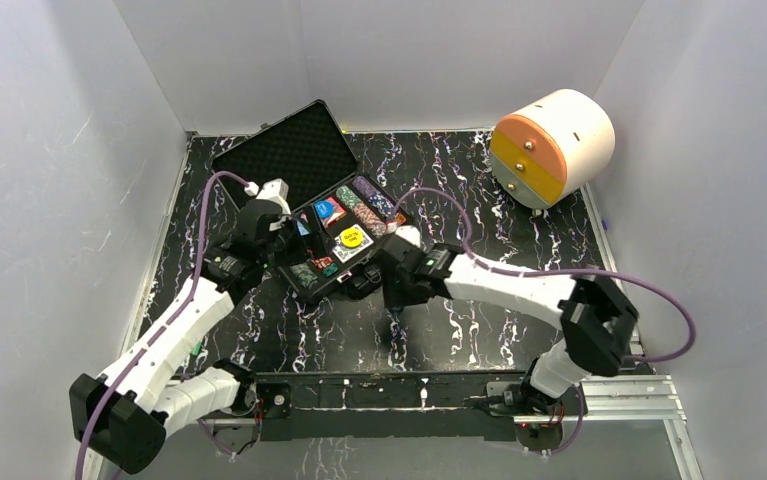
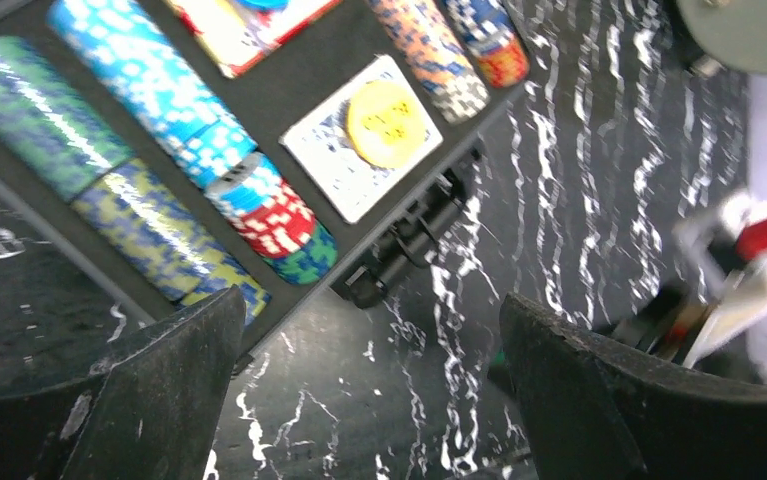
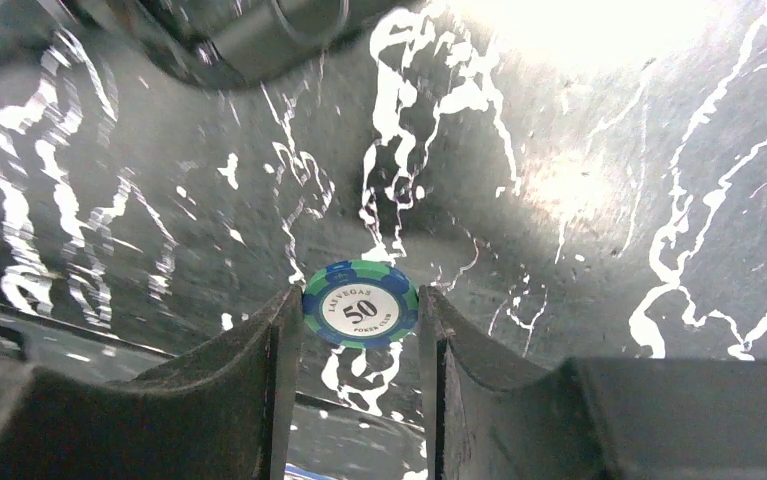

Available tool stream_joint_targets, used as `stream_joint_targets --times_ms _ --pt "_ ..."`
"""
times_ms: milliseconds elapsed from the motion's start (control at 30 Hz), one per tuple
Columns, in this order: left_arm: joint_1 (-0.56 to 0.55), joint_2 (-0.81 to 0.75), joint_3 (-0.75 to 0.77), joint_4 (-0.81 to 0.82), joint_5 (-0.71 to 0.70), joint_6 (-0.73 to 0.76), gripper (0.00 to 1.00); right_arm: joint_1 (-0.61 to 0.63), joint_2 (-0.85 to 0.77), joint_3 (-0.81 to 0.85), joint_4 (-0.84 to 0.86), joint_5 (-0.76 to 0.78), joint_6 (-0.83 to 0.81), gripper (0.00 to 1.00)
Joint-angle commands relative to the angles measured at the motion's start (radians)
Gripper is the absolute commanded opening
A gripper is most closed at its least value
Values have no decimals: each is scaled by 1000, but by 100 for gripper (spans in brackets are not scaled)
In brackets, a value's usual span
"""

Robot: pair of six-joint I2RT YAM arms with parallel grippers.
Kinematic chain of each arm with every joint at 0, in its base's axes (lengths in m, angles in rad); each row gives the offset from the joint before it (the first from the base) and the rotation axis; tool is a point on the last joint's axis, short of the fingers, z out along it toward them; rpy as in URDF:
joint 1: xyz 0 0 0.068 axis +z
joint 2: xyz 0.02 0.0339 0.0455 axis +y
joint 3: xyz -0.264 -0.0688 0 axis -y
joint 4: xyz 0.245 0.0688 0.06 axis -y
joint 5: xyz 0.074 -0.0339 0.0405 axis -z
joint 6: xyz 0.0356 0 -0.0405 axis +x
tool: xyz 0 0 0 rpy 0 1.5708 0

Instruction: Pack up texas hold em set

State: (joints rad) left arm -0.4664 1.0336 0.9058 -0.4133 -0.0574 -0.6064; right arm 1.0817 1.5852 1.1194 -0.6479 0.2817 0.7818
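Chips point(image 1: 369, 205) and a deck point(image 2: 319, 170) lie in the case point(image 1: 289, 150); button point(image 1: 352, 238) on the deck; chip held in the right gripper just before the case; cylinder point(image 1: 569, 130) behind-right.

Two white and black robot arms reach forward from bases set side by side at the near edge. The left arm point(image 1: 174, 330) has its elbow folded low by its base and its forearm angled up toward the centre. The left gripper point(image 2: 369, 315) has its two dark fingers spread wide with nothing between them. The right arm point(image 1: 504, 282) folds inward toward the centre, wrist tipped downward. The right gripper point(image 3: 361, 335) is closed, pinching a poker chip point(image 3: 361, 303) by its edges between its fingertips.
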Motion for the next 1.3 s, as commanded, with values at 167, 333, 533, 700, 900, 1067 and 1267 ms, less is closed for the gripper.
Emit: stream_joint_targets --times_ms 167,333,533,700,900,1067,1267 --pt "1 -72 -184 314 462 44 95 -244 -190 -84 195 -169 232 35" --pt "-41 -28 -228 412 501 13 95 -291 -217 -94 258 -224 329 35" --pt "-167 30 -229 510 429 -9 97 -305 -230 -118 327 -261 436 35" --pt "-218 58 -259 592 306 -141 77 -307 -243 -155 387 -295 513 34" --pt "-230 84 -290 728 290 -204 65 -308 -242 -167 427 -344 551 35" --pt "-236 149 -243 689 294 -176 59 -309 -232 -168 448 -378 566 35" --pt "-240 173 -223 689 284 -167 39 -310 -221 -171 458 -396 568 35"
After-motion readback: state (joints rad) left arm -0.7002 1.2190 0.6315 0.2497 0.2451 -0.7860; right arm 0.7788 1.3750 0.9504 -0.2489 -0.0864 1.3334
